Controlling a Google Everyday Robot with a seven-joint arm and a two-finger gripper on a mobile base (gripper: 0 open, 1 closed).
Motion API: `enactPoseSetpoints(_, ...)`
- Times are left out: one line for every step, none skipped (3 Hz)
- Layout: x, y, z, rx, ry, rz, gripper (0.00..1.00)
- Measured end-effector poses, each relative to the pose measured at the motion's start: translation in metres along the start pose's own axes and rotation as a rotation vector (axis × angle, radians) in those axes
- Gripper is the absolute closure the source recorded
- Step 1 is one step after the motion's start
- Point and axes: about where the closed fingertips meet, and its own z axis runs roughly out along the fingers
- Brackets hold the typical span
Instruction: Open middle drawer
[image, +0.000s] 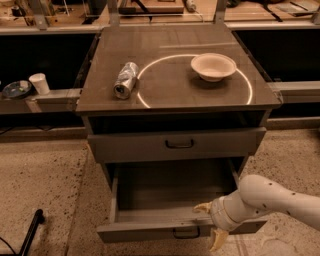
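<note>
The middle drawer (150, 231) of the grey cabinet is pulled well out, and its empty inside shows. Its small dark loop handle (186, 233) sits at the centre of the front. My gripper (210, 224) is at the drawer's front edge, just right of the handle. One pale finger (202, 207) lies over the top edge of the front and the other (218, 240) hangs in front of it. The fingers are spread and hold nothing. The white arm (270, 197) comes in from the lower right.
The top drawer (150, 146) is nearly shut above the open one. On the cabinet top (165, 97) lie a crushed can (125, 80) and a white bowl (213, 66). A ledge at the left holds a white cup (38, 83) and a dish (16, 89). A dark pole (31, 231) lies on the floor at lower left.
</note>
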Motion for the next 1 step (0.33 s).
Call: enactPoseSetpoints(0.0021, 0.0026, -0.0023, 0.008, -0.003, -0.001, 0.0)
